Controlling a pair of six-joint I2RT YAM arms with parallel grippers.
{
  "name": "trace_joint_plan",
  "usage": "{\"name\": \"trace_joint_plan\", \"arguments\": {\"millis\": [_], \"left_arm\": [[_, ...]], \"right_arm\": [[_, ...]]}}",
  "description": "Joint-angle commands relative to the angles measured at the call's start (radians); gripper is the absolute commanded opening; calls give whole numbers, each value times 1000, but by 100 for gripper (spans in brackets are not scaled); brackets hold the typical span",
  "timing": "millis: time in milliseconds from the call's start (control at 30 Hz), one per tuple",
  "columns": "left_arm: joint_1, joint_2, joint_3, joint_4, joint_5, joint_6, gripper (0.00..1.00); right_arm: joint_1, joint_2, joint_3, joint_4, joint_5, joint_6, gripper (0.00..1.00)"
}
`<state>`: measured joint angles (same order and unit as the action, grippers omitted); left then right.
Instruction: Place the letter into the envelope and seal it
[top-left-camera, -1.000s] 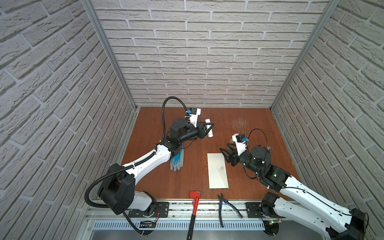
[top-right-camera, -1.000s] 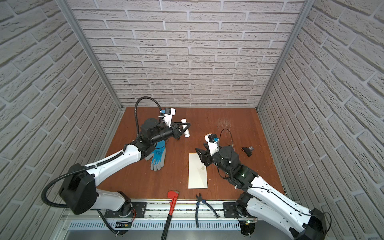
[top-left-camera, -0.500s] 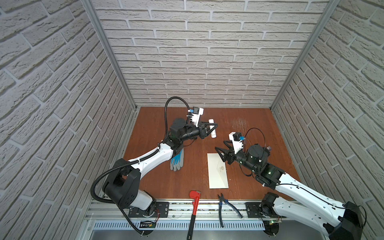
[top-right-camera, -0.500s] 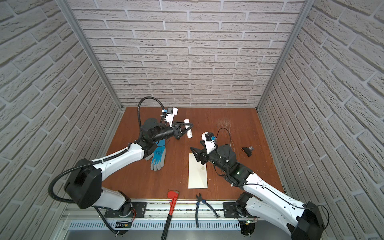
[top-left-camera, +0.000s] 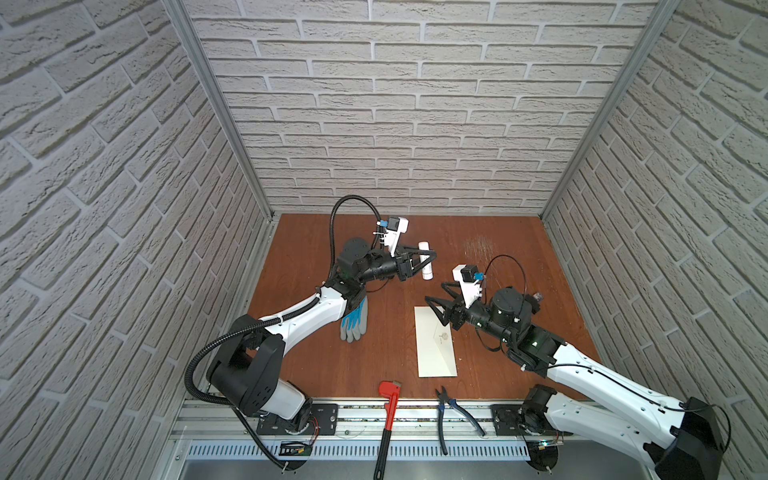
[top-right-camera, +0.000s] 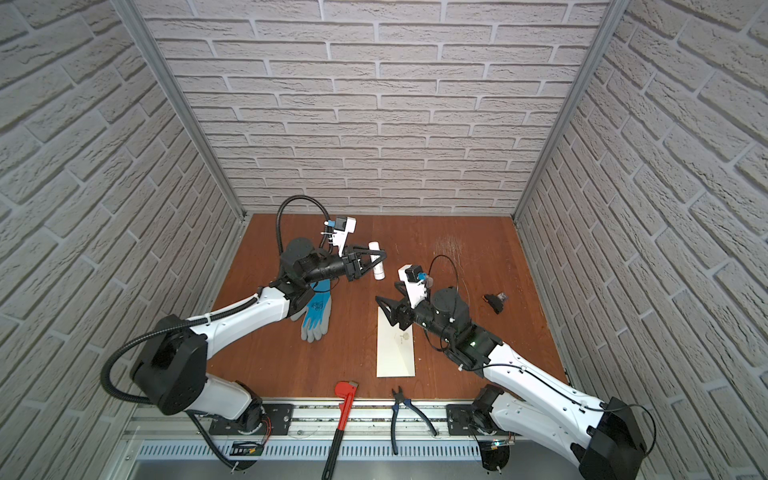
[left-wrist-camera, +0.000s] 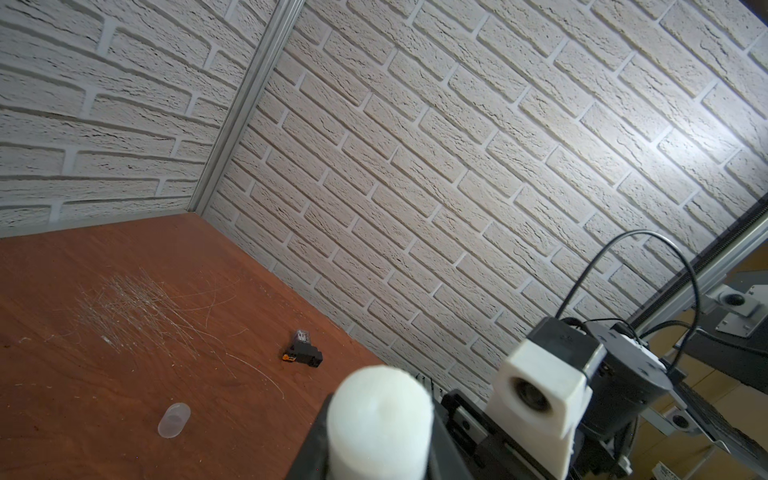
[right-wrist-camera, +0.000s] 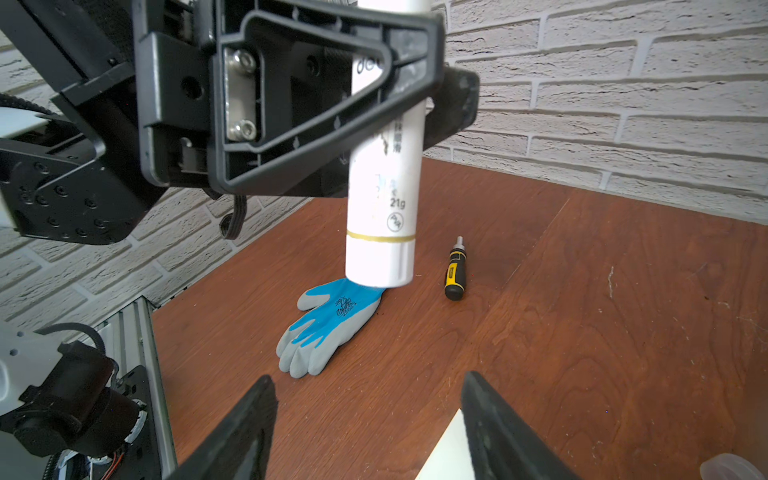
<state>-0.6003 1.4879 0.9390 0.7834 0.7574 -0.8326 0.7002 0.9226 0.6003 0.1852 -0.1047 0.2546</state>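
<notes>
**White glue stick held just off the envelope's far end**

White and uncapped, a glue stick (right-wrist-camera: 382, 187) is clamped upright between the jaws of the left gripper (top-left-camera: 424, 261) and is raised clear of the wooden table (top-left-camera: 307, 249). What is taken for its translucent cap (left-wrist-camera: 174, 420) is seen lying loose on the boards. The right gripper (top-left-camera: 435, 293) is spread wide, and nothing is carried in it. It is hung over the far end of the envelope (top-left-camera: 435, 347).

In both top views the envelope is laid flat, with its long axis run from the front rail toward the back wall. A slanted fold line and a small mark are seen on its face, so the flap is judged to be lying down. The letter is shown in no view, and whether it is already inside cannot be told.

From the glue stick, the envelope lies toward the front rail and toward the right arm's side. It is near the stick but not beneath it. The right gripper is much the nearer of the two. Sealing is judged to be the step in hand. The stick would have to be carried across and lowered to the flap's edge, which would probably have to be raised first by the right gripper. A grey-and-blue work glove (top-left-camera: 354, 326) lies well apart, under the left arm.
</notes>
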Motion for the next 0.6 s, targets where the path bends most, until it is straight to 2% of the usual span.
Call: {"name": "trace_joint_plan", "arguments": {"millis": [0, 267, 567], "left_arm": [[7, 8, -12, 114, 34, -11, 4], [7, 15, -12, 142, 66, -35, 3], [1, 25, -4, 158, 97, -50, 2]], "right_arm": [[-8, 6, 27, 73, -19, 11, 70], [-34, 27, 39, 135, -23, 12, 69], [-77, 83, 62, 193, -90, 33, 61]]}}
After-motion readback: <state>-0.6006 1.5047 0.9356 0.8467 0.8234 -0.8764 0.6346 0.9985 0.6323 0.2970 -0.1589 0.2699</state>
